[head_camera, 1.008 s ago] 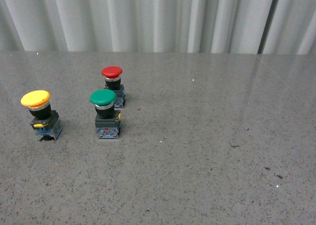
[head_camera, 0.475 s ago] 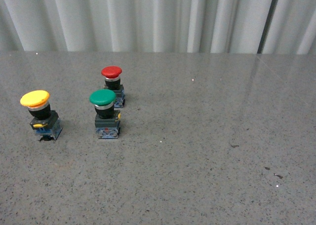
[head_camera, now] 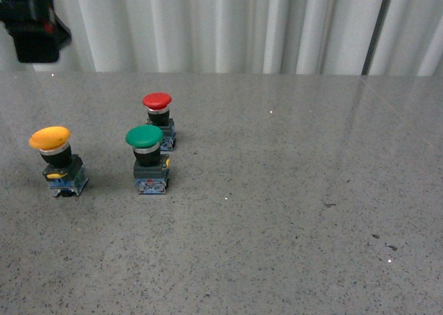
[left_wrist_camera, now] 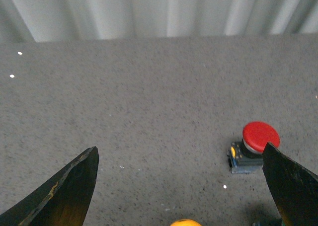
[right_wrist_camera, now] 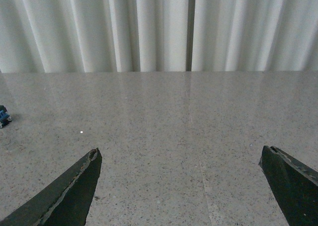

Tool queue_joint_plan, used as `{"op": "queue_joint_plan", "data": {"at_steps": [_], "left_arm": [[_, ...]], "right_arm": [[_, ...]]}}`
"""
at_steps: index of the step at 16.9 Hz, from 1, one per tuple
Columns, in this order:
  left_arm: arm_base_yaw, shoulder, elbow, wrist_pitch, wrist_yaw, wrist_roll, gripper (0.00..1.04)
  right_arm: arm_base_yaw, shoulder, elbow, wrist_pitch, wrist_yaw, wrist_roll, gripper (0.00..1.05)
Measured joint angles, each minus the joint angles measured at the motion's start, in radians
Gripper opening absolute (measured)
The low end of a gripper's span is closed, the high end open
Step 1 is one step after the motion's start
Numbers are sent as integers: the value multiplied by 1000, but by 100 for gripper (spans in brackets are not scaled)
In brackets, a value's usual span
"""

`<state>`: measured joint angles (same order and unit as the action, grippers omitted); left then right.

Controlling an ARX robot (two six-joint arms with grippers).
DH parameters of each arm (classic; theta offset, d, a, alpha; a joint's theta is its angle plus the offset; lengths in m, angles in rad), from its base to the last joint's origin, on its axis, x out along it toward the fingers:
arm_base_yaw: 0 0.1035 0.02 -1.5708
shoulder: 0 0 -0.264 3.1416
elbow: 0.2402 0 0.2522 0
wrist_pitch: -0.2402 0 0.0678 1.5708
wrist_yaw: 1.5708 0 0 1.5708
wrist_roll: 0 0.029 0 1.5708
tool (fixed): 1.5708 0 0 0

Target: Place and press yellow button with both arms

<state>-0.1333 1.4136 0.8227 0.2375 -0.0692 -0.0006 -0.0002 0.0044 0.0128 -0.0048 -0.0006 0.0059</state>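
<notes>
The yellow button stands upright at the left of the grey table, with its yellow cap on a black body and a blue-grey base. A black part of the left arm shows at the top left of the front view, well above and behind the button. In the left wrist view the left gripper is open and empty above the table. Only the top of the yellow cap shows at the frame's edge between its fingers. The right gripper is open and empty over bare table.
A green-capped button stands right of the yellow one, and a red-capped button stands just behind the green one. The red one also shows in the left wrist view. A white pleated curtain backs the table.
A black part of the left arm has come into the front view at the top left. The three buttons have not moved.
</notes>
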Motion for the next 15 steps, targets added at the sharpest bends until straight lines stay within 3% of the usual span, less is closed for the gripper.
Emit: {"op": "queue_joint_plan", "data": {"at_steps": [10,13,15], "left_arm": [[-49,157,-134,101,-45,7,98],[-46,163,-134,107,-50,9,87],[-42,170,-134,105,-59,10,67]], "right_arm": [[0,0,0,0,0,0,98],[0,0,0,0,0,0,98],[0,0,0,0,0,0,98]]}}
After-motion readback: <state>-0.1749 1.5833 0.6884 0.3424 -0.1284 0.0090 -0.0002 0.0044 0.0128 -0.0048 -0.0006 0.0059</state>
